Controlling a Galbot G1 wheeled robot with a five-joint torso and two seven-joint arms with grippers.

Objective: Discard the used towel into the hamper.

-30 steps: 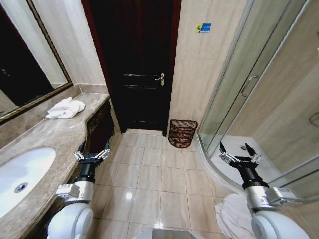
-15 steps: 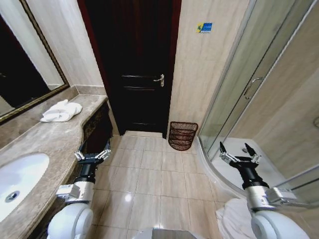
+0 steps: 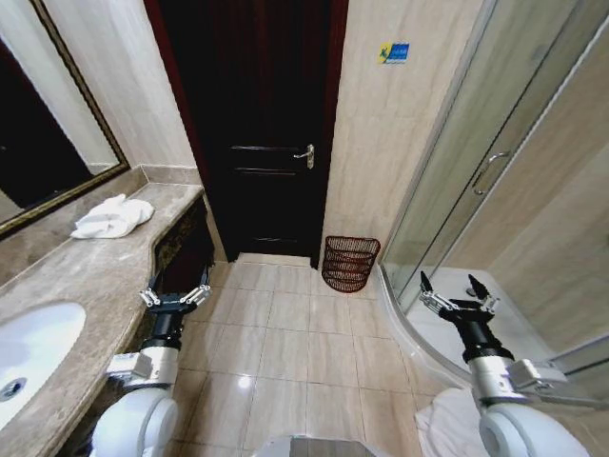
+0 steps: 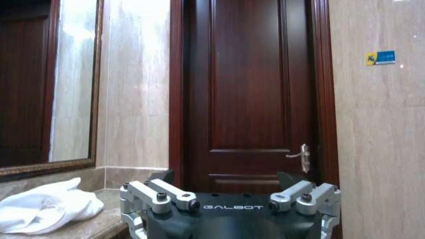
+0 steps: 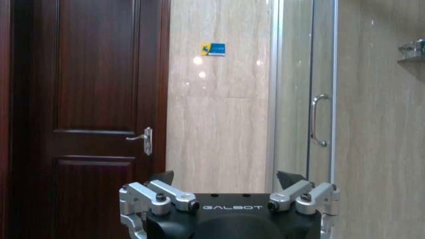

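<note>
Reads "GALBOT" on both wrists, left gripper (image 3: pixel 175 296) and right gripper (image 3: pixel 457 294) spread wide, holding nothing, low and near; crumpled white towel (image 3: pixel 111 217) far left on desk (image 3: pixel 86 276); hamper (image 3: pixel 350 264) upright, flat-backed against far wall.

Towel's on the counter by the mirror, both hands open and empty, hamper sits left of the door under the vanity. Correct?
One thing is off: the hamper stands on the floor right of the dark door, against the tiled wall beside the shower glass, not under the vanity. The head view shows it. The towel does lie on the counter by the mirror, and the left hand and right hand are open and empty.
</note>
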